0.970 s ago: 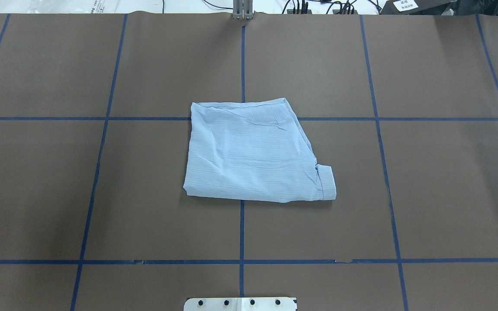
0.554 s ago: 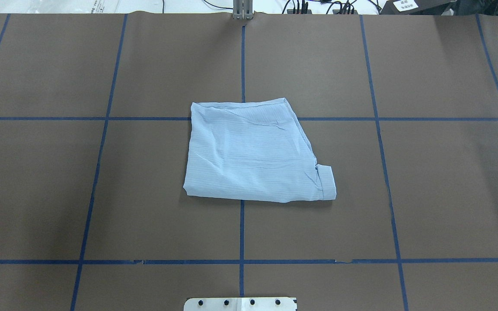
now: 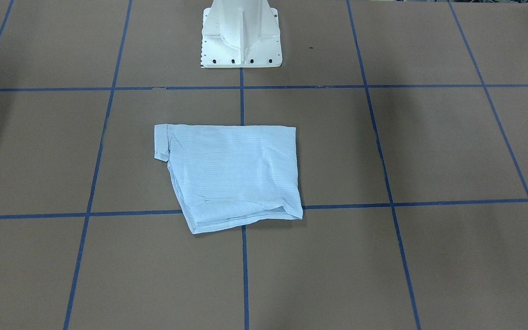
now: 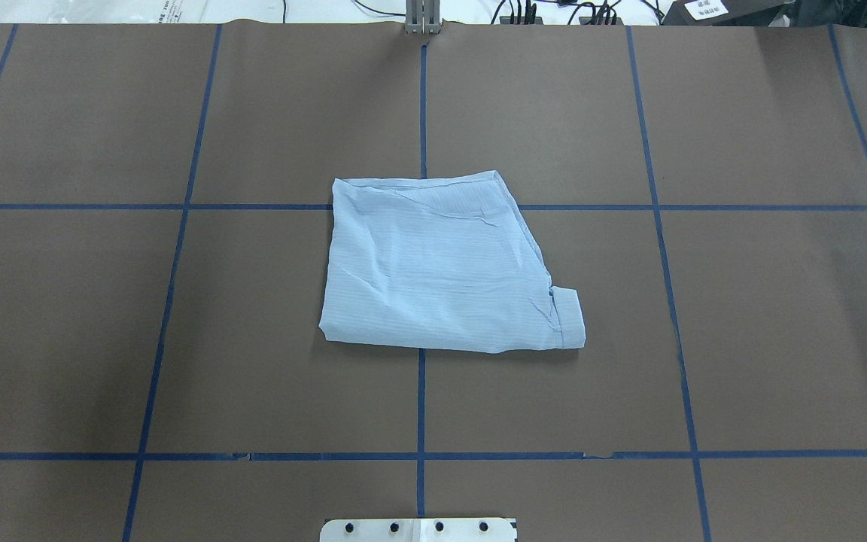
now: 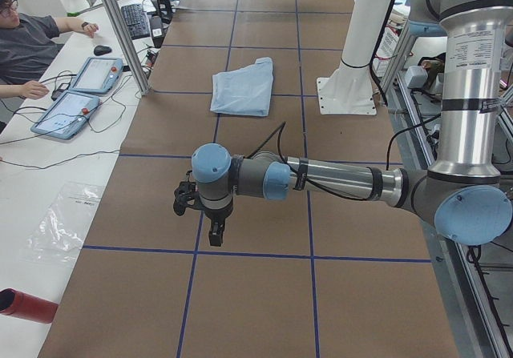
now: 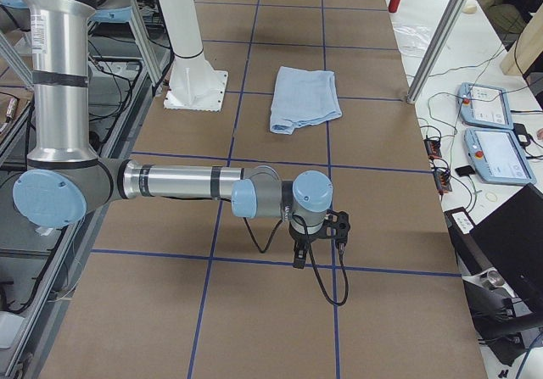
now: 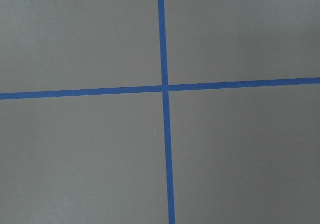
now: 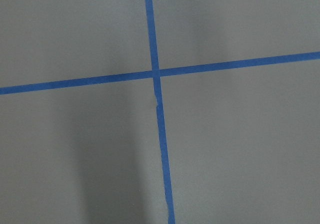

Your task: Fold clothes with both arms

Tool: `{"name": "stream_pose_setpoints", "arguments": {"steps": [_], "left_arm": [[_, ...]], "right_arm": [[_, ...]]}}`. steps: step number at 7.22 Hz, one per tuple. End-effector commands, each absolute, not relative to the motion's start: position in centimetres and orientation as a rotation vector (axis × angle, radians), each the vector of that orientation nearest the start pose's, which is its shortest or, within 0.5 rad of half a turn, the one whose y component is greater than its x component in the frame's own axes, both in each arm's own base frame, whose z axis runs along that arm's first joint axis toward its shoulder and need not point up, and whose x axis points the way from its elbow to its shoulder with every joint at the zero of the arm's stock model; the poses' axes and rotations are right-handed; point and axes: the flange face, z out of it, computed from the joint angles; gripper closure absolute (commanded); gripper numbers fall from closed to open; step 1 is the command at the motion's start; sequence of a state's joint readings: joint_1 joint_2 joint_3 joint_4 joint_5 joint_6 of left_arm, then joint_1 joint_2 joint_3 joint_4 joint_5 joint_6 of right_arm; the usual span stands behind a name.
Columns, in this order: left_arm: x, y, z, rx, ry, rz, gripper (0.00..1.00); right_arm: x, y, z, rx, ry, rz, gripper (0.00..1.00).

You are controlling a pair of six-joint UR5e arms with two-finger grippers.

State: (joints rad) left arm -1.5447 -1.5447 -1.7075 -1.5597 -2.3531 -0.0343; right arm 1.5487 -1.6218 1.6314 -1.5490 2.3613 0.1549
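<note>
- Exterior left view showed the left arm's black two-finger gripper (image 5: pixel 215 236) hanging fingers-down over the tape grid, well apart from the garment. Whether its fingers stood wide or narrow could not be told from that side.
- The right arm's black two-finger gripper (image 6: pixel 299 256) hung likewise in the exterior right view, and its finger spread could not be told either. Both wrist cameras showed only crossed blue tape lines.
- The thin, pale blue, finely striped fabric shirt (image 4: pixel 441 271) lay folded into a rough four-sided packet at the middle of the brown paper-covered table (image 4: pixel 742 339). It sat ahead of the white pedestal base (image 3: pixel 241 36) and apart from it.
- A small flap (image 4: pixel 570 320) stuck out at the packet's near right corner, and the right edge ran slanted.
- Judged risk: a pinch on such thin stacked layers could catch only the top one and pull the fold open.
- Any further fold along that slanted edge would likely come out crooked.
- Fingers landing too low might drag the whole packet across the smooth paper.
</note>
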Motion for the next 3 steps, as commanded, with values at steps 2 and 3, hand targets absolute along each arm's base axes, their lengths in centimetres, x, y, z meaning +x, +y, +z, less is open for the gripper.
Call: {"name": "stream_pose_setpoints", "arguments": {"steps": [2, 3], "left_arm": [[-5.04, -48.64, 60.53, 0.071, 0.784, 0.034, 0.00], [-5.04, -48.64, 60.53, 0.071, 0.784, 0.034, 0.00]], "right_arm": [[5.30, -47.31, 65.06, -0.039, -0.792, 0.115, 0.00], [5.43, -47.43, 64.81, -0.037, -0.793, 0.119, 0.00]]}}
